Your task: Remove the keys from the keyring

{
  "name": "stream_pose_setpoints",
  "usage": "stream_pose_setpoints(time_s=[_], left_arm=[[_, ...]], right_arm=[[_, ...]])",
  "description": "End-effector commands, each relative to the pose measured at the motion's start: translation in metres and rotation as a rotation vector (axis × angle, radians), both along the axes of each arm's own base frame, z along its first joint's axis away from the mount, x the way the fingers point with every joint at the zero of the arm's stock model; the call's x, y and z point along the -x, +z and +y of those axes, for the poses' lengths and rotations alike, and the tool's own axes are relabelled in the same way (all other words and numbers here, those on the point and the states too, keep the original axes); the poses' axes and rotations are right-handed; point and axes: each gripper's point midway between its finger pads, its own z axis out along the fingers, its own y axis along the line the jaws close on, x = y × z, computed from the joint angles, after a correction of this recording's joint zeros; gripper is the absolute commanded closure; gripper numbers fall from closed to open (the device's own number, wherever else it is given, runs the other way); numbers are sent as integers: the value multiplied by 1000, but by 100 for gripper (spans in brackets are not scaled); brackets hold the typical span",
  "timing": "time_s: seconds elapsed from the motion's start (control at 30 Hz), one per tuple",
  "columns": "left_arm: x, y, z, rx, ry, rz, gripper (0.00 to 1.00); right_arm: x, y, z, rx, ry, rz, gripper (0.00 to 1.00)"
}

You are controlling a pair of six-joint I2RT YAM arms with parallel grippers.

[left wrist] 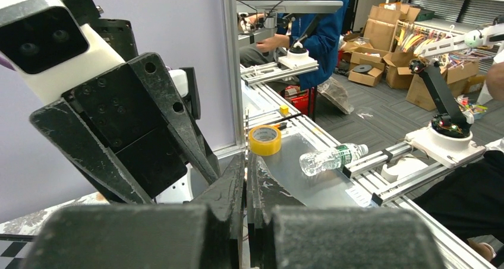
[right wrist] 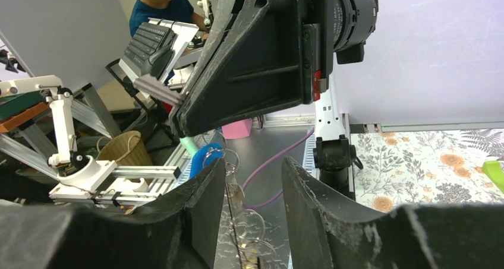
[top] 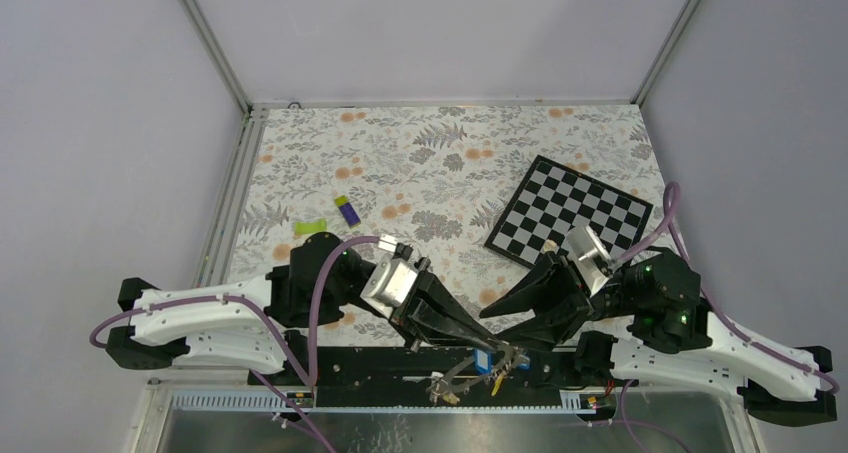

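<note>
The left end effector (top: pixel 472 341) is pressing shut right above the bunch; I cannot tell if it is pinching anything. The keys (top: pixel 487 363) and the keyring (top: pixel 455 376) are dangling in the middle, off the near edge of the bench (top: pixel 420 153), in a string pointing down. The right end effector (right wrist: pixel 252 165) is standing open around them. Only the right wrist view is showing the string between its fingers (right wrist: pixel 196 198).

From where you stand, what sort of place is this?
Probably a robotics lab or workshop: another robot arm stands nearby, cardboard boxes are piled at the back, and a person in blue is working beyond the table.
</note>
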Motion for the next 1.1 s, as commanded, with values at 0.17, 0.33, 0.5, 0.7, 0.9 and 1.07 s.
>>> stream_pose_setpoints(time_s=[0.17,0.33,0.5,0.7,0.9,1.07], left_arm=[[9,36,9,99,-53,-30,100],[10,36,8,99,-56,-33,100],[9,36,7,98,-51,-31,100],[8,37,6,97,-45,-35,100],[7,36,5,95,-40,-34,100],[6,36,7,101,-33,-29,100]], right_arm=[[17,14,-2,-23,104,-36,50],[21,5,1,13,136,-28,49],[22,1,2,26,149,-25,50],[22,1,4,25,153,-21,53],[24,3,5,11,167,-6,60],[26,5,4,3,183,16,76]])
